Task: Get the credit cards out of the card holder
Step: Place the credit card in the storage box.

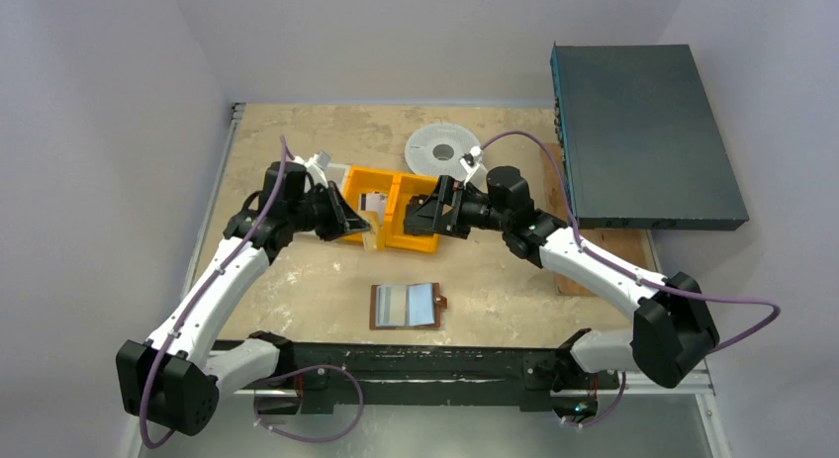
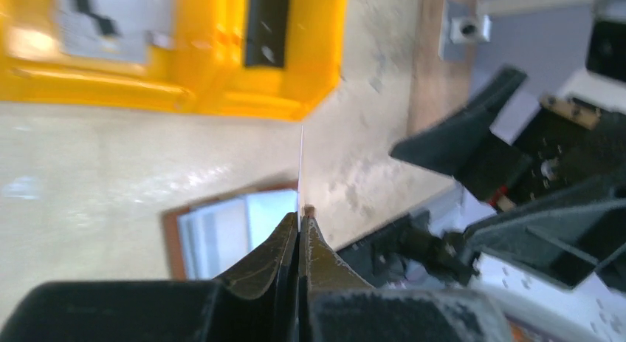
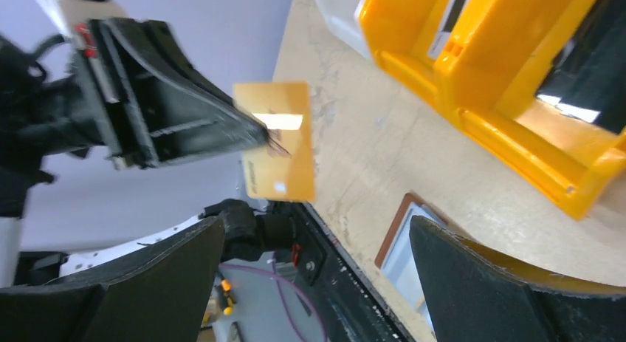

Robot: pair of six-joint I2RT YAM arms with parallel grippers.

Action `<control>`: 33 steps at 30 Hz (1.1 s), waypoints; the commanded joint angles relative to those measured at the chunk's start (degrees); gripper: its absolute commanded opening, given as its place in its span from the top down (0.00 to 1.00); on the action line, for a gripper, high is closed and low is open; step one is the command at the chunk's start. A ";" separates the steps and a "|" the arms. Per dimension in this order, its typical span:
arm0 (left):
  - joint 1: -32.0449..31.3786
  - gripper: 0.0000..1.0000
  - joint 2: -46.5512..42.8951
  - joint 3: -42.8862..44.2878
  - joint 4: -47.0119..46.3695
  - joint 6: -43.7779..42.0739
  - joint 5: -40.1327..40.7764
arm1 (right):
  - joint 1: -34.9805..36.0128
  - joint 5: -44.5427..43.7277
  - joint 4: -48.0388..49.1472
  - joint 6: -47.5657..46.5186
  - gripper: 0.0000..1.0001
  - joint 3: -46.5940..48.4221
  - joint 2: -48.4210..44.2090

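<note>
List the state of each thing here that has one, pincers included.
left pincer: shut on the held card.
right pincer: open, empty.
held card: clamped by one edge, in the air.
binned card: lying in the orange bin.
orange bin: upright.
card holder: open, inner face up.

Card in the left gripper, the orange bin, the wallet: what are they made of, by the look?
Card: thin stiff plastic probably, glossy; it shows a bright glare and no bend. Bin: moulded plastic, shiny orange, rounded edges. Wallet: looks like leather, matt brown border; pale inner face could be fabric or plastic.
</note>
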State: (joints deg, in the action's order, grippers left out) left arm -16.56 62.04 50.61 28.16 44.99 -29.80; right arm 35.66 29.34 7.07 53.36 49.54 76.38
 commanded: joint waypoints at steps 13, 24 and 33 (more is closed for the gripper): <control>-2.34 1.00 27.82 37.33 32.06 -13.53 60.96 | 0.02 -11.03 -15.45 -10.21 0.01 4.27 -4.57; -1.82 1.00 46.31 49.55 33.26 -19.33 66.60 | 0.08 -13.71 -18.53 -11.18 0.01 3.39 -8.34; -1.21 1.00 53.62 52.31 32.74 -21.18 68.01 | 0.10 -15.71 -19.93 -11.70 0.01 2.72 -10.43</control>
State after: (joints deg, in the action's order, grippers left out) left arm -18.39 113.95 99.70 60.64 25.85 35.18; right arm 35.73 15.88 -12.08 42.52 51.31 67.72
